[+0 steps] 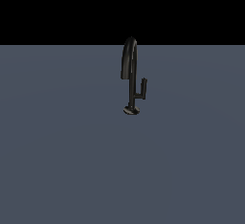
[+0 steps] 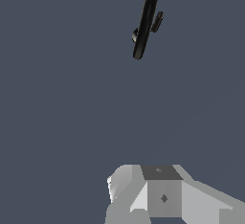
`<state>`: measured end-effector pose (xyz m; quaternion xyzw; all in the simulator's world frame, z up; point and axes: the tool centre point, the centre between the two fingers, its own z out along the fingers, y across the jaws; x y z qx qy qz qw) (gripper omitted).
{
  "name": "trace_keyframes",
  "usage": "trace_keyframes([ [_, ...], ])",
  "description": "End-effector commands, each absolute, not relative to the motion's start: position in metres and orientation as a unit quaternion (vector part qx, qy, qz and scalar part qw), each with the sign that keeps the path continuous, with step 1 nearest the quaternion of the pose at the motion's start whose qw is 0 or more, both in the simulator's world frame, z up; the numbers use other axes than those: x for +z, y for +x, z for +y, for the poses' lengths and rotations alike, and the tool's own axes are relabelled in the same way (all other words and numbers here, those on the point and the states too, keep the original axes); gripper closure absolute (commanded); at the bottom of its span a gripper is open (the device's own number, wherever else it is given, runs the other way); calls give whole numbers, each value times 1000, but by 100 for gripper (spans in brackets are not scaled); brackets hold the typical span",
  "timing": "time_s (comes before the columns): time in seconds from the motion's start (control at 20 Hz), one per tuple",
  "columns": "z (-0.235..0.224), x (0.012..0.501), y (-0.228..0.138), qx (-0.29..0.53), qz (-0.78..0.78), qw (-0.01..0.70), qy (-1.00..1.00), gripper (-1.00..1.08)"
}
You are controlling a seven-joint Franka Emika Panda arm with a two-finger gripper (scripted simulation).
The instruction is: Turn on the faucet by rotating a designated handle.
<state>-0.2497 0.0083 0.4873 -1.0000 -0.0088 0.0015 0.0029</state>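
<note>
The glossy black faucet (image 1: 130, 74) stands upright on the grey floor, with its arched spout (image 1: 129, 55) above a small round base disc (image 1: 131, 109). Its handle (image 1: 142, 88) is a short L-shaped lever that branches toward the exterior view's right and ends in a stubby upright tip. The wrist view looks down on the faucet (image 2: 146, 22), with the handle (image 2: 157, 22) beside it. My gripper (image 2: 160, 170) shows only in the wrist view, as one grey mass far from the faucet. No gap shows between its fingers, and it holds nothing.
A flat grey floor (image 1: 57, 161) surrounds the faucet, with a black background behind it. The arm does not show in the exterior view.
</note>
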Motion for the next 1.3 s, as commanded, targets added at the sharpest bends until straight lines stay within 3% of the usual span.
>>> trace_keyframes([
  [0.0,8,487,-250,1,-9,3,-1000,108],
  [0.6,10,486,-229,22,16,26,-999,108],
  [1.25,9,476,-160,89,100,104,-985,108],
])
